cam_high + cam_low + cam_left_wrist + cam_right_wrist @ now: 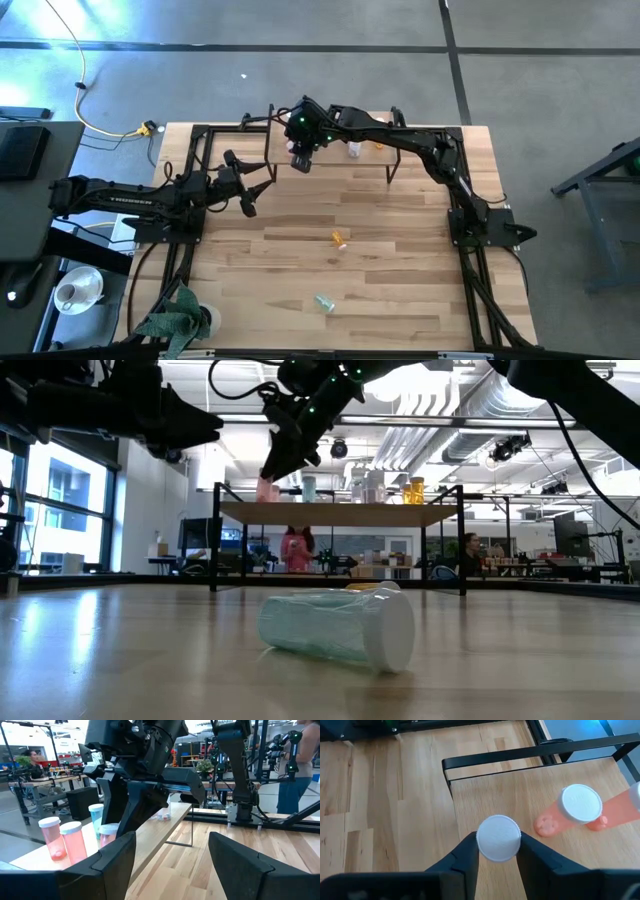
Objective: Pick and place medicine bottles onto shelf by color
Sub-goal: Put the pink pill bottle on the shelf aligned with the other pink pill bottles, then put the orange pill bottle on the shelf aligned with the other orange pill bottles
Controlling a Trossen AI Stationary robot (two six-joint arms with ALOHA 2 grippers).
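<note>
My right gripper (300,160) hangs over the left end of the shelf (335,150), shut on a red-pink medicine bottle (268,488) with a white cap. Two more red-pink bottles (580,805) stand on the shelf beside it, and a pale green one (95,815) stands behind. My left gripper (255,187) is open and empty above the table, left of the shelf. An orange bottle (339,239) and a pale green bottle (324,302) lie on their sides on the table. My right gripper pinches the bottle's white cap (498,838) between its two fingers (467,852), one on each side. The fingers come from above, pointing down. The bottle is upright below them; I cannot tell whether its bottom rests on the shelf (520,785).
Farther right on the shelf stand a clear-white bottle (354,150) and an orange one (380,146). A green plant-like thing (180,320) sits at the table's near left corner. People show in the room beyond the table (297,548).
</note>
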